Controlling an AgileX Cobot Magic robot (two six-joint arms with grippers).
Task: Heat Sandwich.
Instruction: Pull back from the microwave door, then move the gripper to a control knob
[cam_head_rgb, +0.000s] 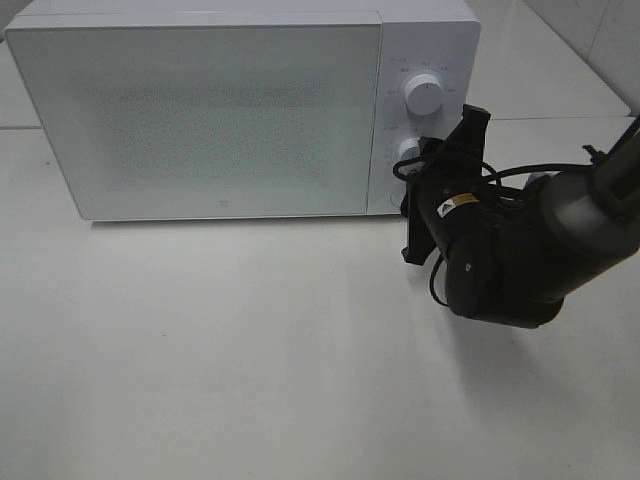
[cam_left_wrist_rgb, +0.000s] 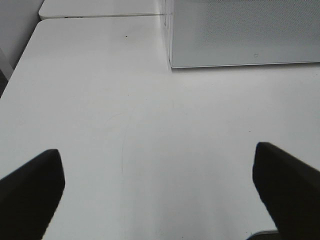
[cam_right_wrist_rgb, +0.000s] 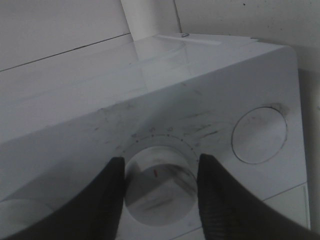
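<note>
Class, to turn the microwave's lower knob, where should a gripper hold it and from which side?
Hold the knob by its round side wall, one finger on each opposite side, coming straight at the microwave's front panel. It is a short cylinder standing out from that panel, so only its rim offers grip. The right gripper sits so.

Right arm (cam_head_rgb: 515, 255) reaches forward, its jaws pinching a knob (cam_right_wrist_rgb: 160, 182); the left jaws stand wide apart.

One microwave (cam_head_rgb: 200, 110), two knobs (upper knob (cam_head_rgb: 425, 97), lower knob (cam_head_rgb: 407, 150)), two grippers (left gripper (cam_left_wrist_rgb: 156, 149), right gripper (cam_right_wrist_rgb: 161, 160))
</note>
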